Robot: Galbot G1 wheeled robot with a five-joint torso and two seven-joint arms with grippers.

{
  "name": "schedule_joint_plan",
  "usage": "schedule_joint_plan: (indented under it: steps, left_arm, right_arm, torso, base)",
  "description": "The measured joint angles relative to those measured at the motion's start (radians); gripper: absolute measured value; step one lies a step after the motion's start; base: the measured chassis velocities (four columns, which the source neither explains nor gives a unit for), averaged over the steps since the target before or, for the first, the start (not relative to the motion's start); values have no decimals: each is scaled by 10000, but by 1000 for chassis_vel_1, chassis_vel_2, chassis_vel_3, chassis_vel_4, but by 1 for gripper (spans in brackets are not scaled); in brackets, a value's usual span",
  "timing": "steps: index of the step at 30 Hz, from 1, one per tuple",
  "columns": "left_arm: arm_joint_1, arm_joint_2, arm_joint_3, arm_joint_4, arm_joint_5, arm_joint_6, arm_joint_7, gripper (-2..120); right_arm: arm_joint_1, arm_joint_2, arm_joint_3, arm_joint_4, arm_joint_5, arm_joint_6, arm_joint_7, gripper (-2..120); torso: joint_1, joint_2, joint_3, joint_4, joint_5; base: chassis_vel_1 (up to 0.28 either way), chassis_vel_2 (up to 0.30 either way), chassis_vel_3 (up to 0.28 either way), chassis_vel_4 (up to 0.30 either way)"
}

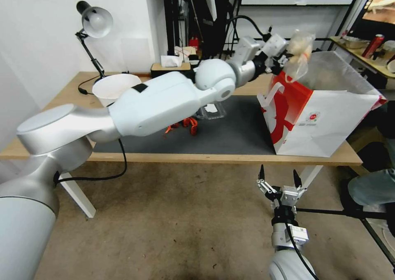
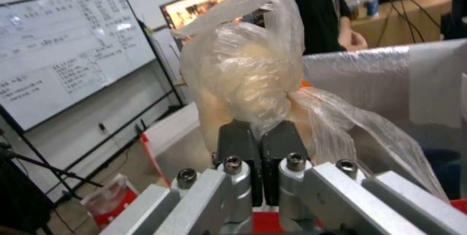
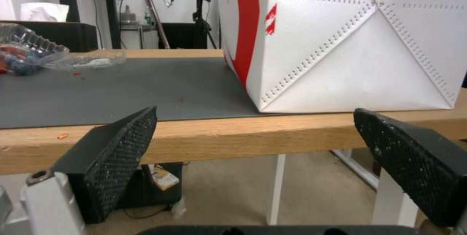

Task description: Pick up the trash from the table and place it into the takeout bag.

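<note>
Head view shows the left arm stretched across the desk [image 1: 214, 158] toward the upper right of the frame, where the left gripper [image 1: 286, 54] holds the small bagged beige lump [image 1: 299, 49] in the air above the near left rim of the takeout bag [image 1: 329, 119]. The bag stands open at the right end of the dark grey mat [image 1: 230, 134], its silver lining visible inside. In the left wrist view the left gripper [image 2: 261, 138] has its two dark fingers [image 2: 237, 143] pressed together on the clear plastic wrap of the lump [image 2: 243, 70], which bulges above them in the middle of the frame, with a loose tail of film trailing toward the lower right. The foil wall of the takeout bag [image 2: 365, 78] lies behind it.

At the lower middle-right of the head view the right gripper [image 1: 279, 179] hangs below the desk's front edge, over the floor, fingers spread apart and holding nothing. The right wrist view shows those textured fingers [image 3: 116, 151] wide apart in the lower corners, facing the desk edge [image 3: 219, 138] and the white and red takeout bag [image 3: 350, 45] in the upper right. Clear plastic trays [image 3: 58, 54] sit at the far left on the mat.
</note>
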Motion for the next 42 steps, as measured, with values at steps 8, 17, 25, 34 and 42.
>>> schedule_joint_plan:
  steps: [8,17,25,34,42]
  left_arm:
    - [-234,-447,144,354,4,952,116,0]
    - [-196,-502,94,334,77,1391,-3,1]
    - [-166,-476,7,242,89,1360,-154,27]
    - [81,-289,-371,-113,-67,1255,-377,60]
    - [455,-77,-970,-500,-760,744,-804,89]
  right_arm:
    - [-32,7,33,15,23,49,10,100]
    - [-17,-3,64,15,56,65,18,100]
    - [22,15,69,14,58,65,21,100]
    - [-11,14,80,21,58,61,23,100]
    - [-18,33,69,21,38,59,26,100]
  torso:
    - [0,0,0,0,-1]
    - [0,0,0,1,-1]
    - [0,0,0,1,-1]
    - [0,0,0,0,-2]
    - [0,0,0,0,-1]
  base:
    - [0,0,0,0]
    - [0,0,0,0]
    - [0,0,0,0]
    - [0,0,0,0]
    - [0,0,0,0]
